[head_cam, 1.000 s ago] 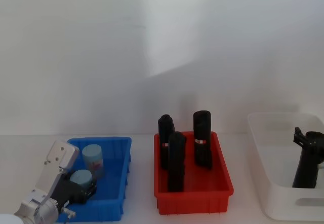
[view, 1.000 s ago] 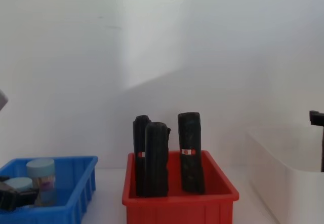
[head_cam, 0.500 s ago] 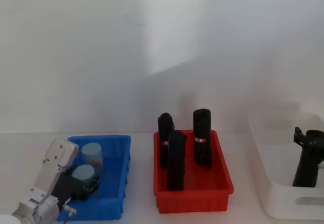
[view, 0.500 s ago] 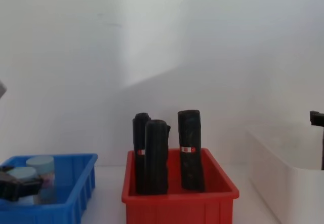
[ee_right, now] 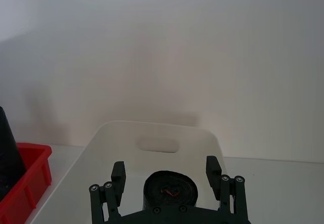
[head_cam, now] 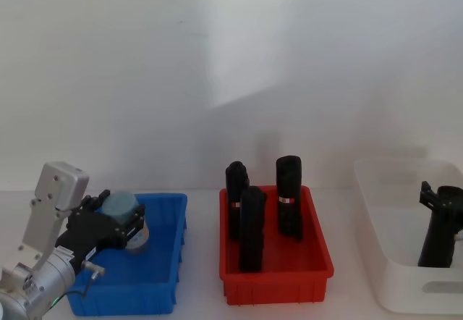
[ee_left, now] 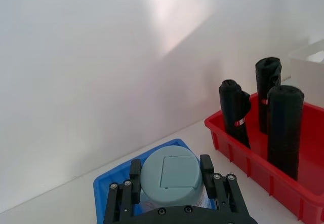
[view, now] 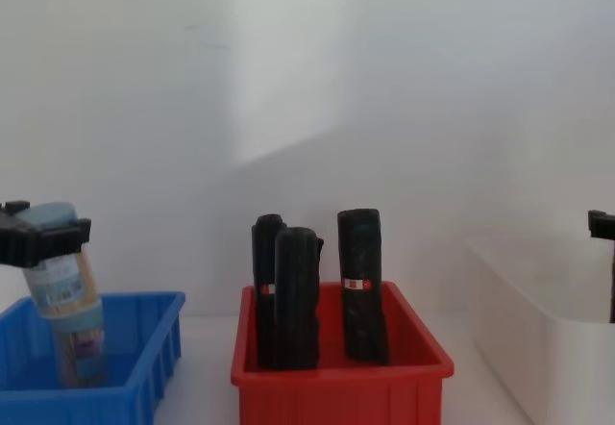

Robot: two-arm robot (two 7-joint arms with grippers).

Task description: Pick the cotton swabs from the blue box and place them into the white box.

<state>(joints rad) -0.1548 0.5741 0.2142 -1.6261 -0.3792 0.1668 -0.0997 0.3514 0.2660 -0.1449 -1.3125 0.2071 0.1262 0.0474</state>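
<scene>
Two grippers show in the head view. The left gripper (head_cam: 116, 219) has its fingers clamped on a jar of cotton swabs (head_cam: 120, 204), held up over the blue box (head_cam: 163, 291). A second jar (head_cam: 139, 237) stands inside that box, partly hidden behind the fingers. A red bin (head_cam: 275, 285) with three black rolls (head_cam: 252, 233) sits on the bench (head_cam: 199, 262) between the blue box and the white box (head_cam: 405, 291). The right gripper (head_cam: 440, 198) is at the top of a fourth roll (head_cam: 436, 251) that stands in the white box.

In the left wrist view the fingers (ee_left: 135, 176) press both sides of the jar's pale lid, with the blue box below.

In the right wrist view the fingers (ee_right: 119, 174) stand spread on either side of the fourth roll's top, a gap on each side, not gripping it.

In the chest view the gripped jar hangs tilted over the blue box, above the second jar.
</scene>
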